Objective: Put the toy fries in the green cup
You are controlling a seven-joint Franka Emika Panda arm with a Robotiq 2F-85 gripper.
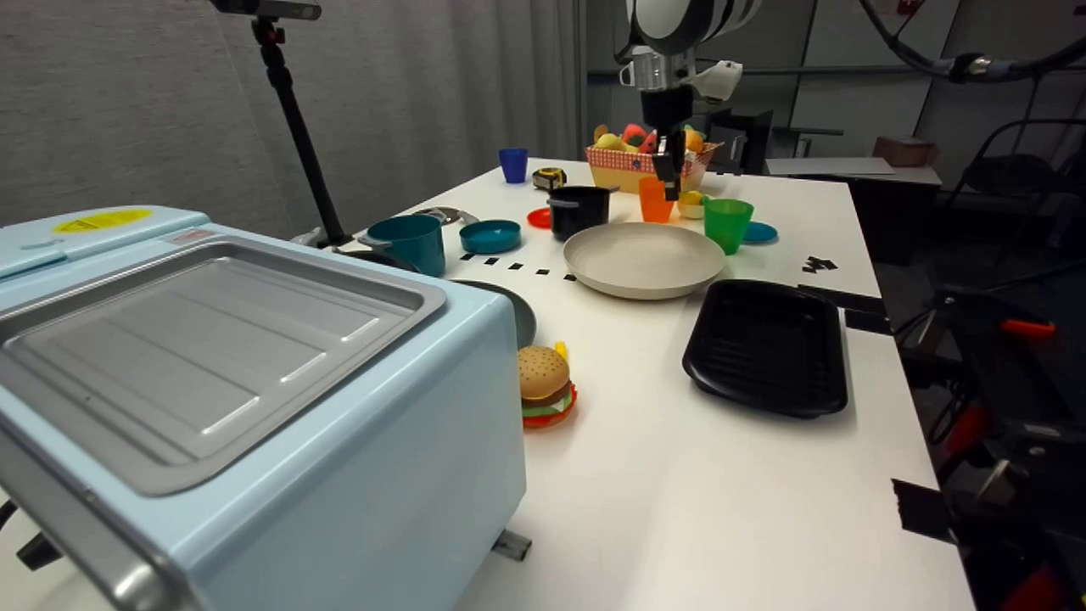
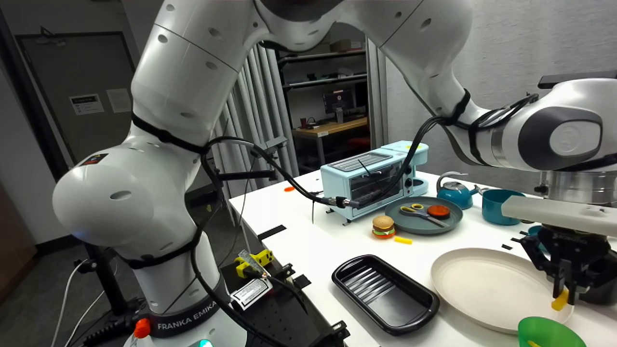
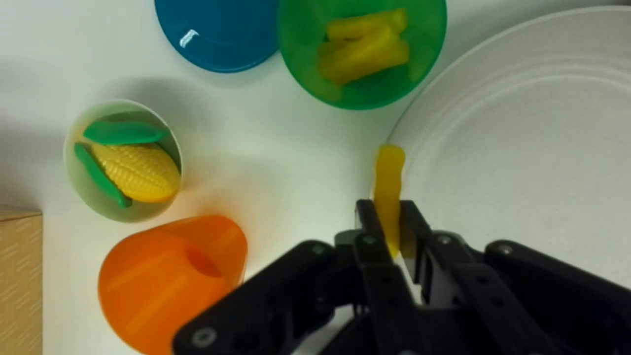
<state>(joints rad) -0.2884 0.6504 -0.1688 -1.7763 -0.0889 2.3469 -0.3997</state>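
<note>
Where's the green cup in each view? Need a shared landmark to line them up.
In an exterior view: green cup right of centre, in the upper half.
In an exterior view: green cup at the bottom edge, toward the right, cut off by the frame.
Wrist view: green cup at the top edge, slightly right of centre, cut off too.
Shared landmark: the large pale plate, close by the cup in all three.

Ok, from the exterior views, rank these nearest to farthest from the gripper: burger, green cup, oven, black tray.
1. Green cup, just beside the white plate.
2. Black tray, farther along, also next to the plate.
3. Burger, beyond the tray.
4. Oven, right behind the burger.
</note>
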